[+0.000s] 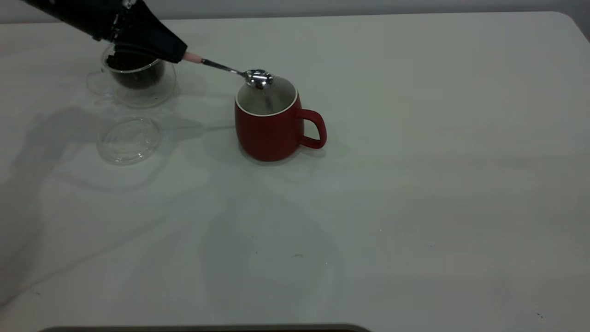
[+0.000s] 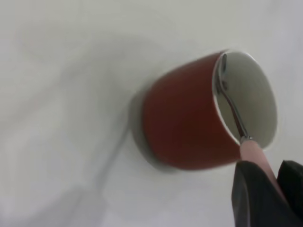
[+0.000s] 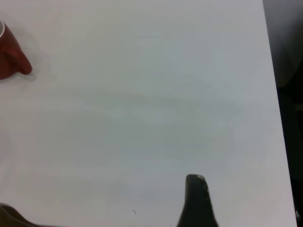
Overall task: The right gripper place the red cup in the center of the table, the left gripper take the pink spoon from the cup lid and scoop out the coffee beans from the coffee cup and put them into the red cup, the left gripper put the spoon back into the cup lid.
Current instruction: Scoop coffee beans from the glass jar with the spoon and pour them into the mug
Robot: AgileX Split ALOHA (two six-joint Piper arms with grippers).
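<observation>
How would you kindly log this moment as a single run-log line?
left pincer: shut on pink spoon | spoon bowl: over red cup rim | cup lid: bare | right pincer: away from the cup

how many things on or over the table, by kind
cups: 2, red cup and glass coffee cup
lids: 1, cup lid
spoons: 1, pink spoon, held by the left claw over the red cup
bean heaps: 1, coffee beans
total: 5

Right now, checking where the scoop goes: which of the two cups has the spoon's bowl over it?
The red cup: the pink spoon reaches over its rim. The glass coffee cup sits behind the left gripper.
</observation>
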